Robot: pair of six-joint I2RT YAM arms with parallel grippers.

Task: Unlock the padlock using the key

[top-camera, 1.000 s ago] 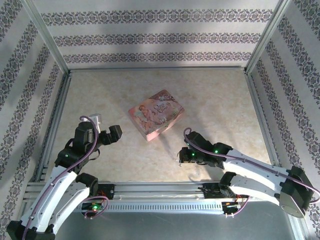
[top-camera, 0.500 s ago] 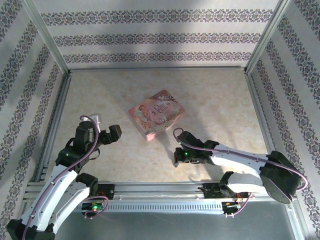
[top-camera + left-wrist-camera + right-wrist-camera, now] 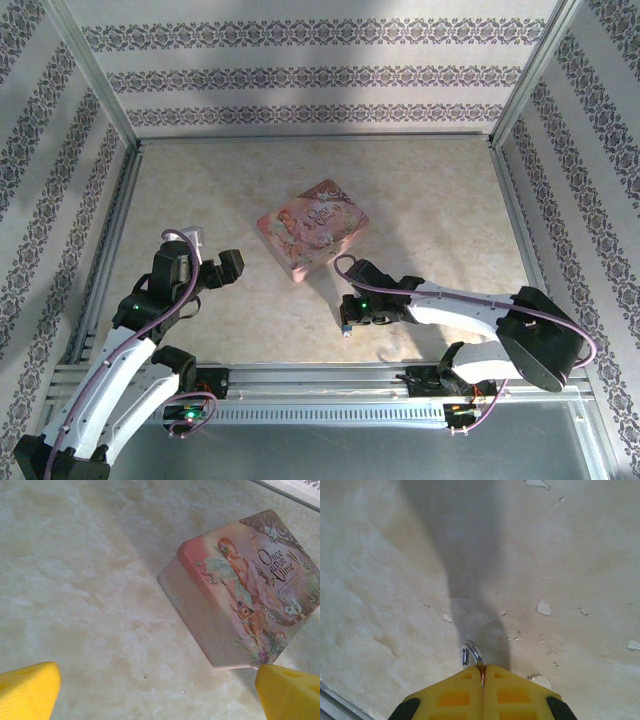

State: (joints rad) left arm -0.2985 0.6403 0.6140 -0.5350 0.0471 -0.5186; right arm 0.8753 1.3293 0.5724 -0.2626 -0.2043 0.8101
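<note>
Cannot see the body of the padlock [image 3: 471,654]: buried between the yellow plastic fingertips of the right gripper [image 3: 482,672], which are pressed flat together with only a hairline seam between. Can make out just a bright, curved metal loop poking past the tips, taken for the shackle, and a brownish-orange sliver in the seam behind it. Cannot tell from this angle whether hanging clear of the tabletop [image 3: 580,555] or touching it. From overhead, shrunk to a bluish dot at the tip of the right arm, nearer the arm bases than the pink tin box [image 3: 240,590] and apart from it.

Along the left wrist, sees of the left gripper [image 3: 159,695] only two blunt yellow corners cut off by the bottom edge. Spread wide, with nothing between them but bare surface. Also loses the tin's right-hand corner at the frame edge.

Shallow rectangular tin with rounded corners and a smooth, matte lid. Printed with a winged fairy, a fawn, flowers and the script "Once upon a time". Cream, marbled, faintly glossy tabletop. Under the right wrist, pitted with pale flakes and chips and crossed by a soft dark shadow. Square hollows moulded into the backs of the yellow fingers there.
</note>
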